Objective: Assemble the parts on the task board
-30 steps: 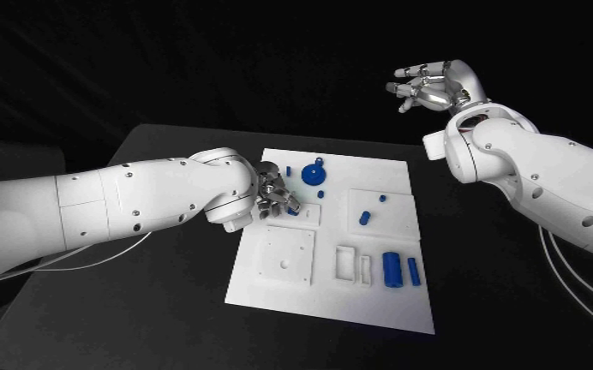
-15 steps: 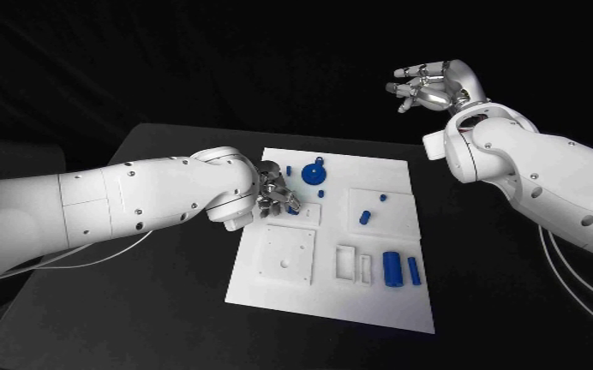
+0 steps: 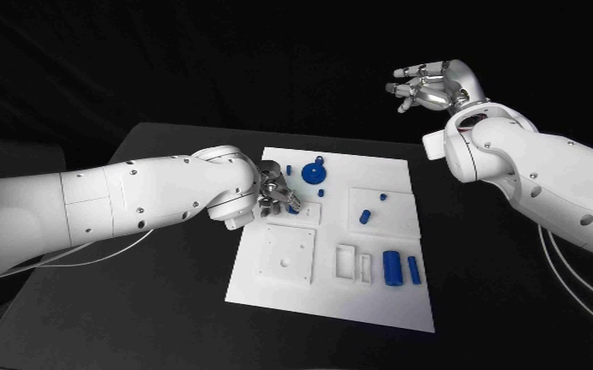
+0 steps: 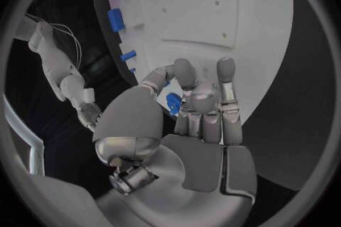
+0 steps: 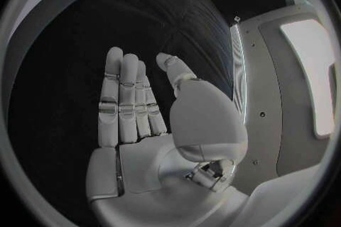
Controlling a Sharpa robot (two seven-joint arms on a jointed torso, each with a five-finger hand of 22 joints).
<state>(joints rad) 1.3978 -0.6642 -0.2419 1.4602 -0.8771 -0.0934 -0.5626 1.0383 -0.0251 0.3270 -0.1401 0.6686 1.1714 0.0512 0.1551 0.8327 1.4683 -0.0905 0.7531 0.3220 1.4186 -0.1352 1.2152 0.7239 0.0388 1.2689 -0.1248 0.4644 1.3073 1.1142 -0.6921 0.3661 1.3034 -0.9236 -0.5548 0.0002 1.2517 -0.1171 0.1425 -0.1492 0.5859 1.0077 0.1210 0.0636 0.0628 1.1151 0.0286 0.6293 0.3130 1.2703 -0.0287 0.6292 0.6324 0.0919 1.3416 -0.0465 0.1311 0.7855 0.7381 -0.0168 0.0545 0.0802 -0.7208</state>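
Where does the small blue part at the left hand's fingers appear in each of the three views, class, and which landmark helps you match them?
Head view: the small blue part sits by the left hand, near the task board's left edge.
Left wrist view: it lies between the hand's thumb and fingers.
Right wrist view: not in it.
Shared landmark: the white task board.

Even overhead light leaves the task board [image 3: 332,241] bright against a near-black table [image 3: 148,301] and backdrop, with soft glare on the white arms, while both wrist views bend straight edges at their rims.
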